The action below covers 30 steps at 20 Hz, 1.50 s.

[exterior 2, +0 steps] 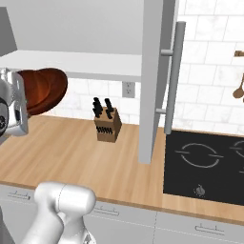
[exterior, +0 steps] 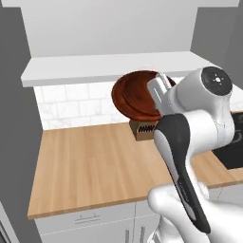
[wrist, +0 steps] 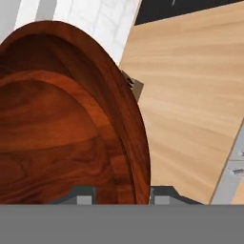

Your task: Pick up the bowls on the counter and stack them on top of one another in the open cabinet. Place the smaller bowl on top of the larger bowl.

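The gripper (wrist: 119,193) is clamped on the rims of two dark bowls, one nested in the other, held tilted in the air above the counter (exterior: 90,166), just below the open cabinet (exterior: 109,66). One knife block (exterior 2: 107,124) stands beyond. No writing is readable; the fingertips are mostly hidden.

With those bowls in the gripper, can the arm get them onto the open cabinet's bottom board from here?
Probably yes. The gripper is shut on the bowls' rims, holding them tilted, just below the front edge of the open cabinet's bottom board. The bare board looks free, but the bowls must rise above that edge first.
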Available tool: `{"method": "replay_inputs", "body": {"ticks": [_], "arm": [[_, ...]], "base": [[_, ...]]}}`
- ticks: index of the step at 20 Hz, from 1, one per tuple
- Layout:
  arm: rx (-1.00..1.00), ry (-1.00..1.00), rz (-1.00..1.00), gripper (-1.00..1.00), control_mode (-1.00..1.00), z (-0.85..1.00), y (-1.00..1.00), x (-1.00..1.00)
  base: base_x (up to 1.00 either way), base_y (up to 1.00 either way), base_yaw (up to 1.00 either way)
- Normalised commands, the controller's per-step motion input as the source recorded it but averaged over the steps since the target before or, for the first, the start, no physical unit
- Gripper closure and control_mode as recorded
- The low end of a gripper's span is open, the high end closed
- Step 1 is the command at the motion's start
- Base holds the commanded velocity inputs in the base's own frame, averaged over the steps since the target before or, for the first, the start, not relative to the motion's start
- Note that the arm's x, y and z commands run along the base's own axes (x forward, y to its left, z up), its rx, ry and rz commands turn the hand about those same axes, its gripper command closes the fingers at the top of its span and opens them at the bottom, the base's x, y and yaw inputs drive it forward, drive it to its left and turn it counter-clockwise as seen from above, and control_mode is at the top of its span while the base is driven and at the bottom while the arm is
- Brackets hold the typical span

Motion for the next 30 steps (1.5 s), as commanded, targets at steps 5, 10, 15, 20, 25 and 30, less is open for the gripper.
{"method": "replay_inputs", "body": {"ticks": [5, 10, 15, 20, 25, 30], "arm": [[0.03, -0.04, -0.13, 1.00, -1.00, 1.00, -0.51, 0.18], [0.00, 0.00, -0.14, 1.00, -1.00, 0.94, -0.41, 0.77], [0.00, 0.07, -0.07, 1.00, -1.00, 0.34, -0.26, 1.00], [-0.07, 0.20, 0.00, 1.00, -1.00, -0.48, -0.09, 0.89], [-0.03, 0.04, 0.00, 1.00, -1.00, -0.31, 0.00, 0.86], [0.00, 0.00, 0.00, 1.00, -1.00, -0.21, 0.00, 0.78]], "base": [[0.00, 0.00, 0.00], [0.00, 0.00, 0.00], [0.00, 0.00, 0.00], [0.00, 0.00, 0.00], [0.00, 0.00, 0.00], [0.00, 0.00, 0.00]]}}
